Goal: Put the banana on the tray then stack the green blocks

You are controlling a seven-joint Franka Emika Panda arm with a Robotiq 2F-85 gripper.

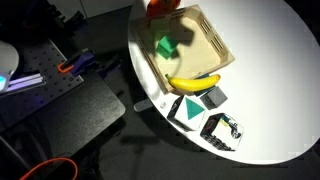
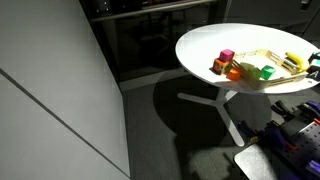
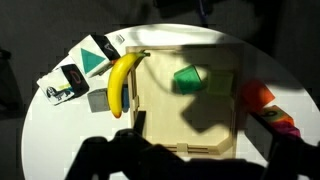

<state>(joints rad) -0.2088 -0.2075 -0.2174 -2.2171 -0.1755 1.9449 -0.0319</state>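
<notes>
The banana lies along the left rim of the wooden tray, partly over the edge; it also shows in both exterior views. A bright green block sits inside the tray, and is also seen in an exterior view. A paler green block shows beside the bright one in an exterior view. My gripper is open and empty, its dark fingers low in the wrist view, above the tray's near end.
A white-and-black block with a green triangle on it and a grey block lie left of the tray on the white round table. A black-and-white object lies nearby. Orange and red blocks sit at the tray's right.
</notes>
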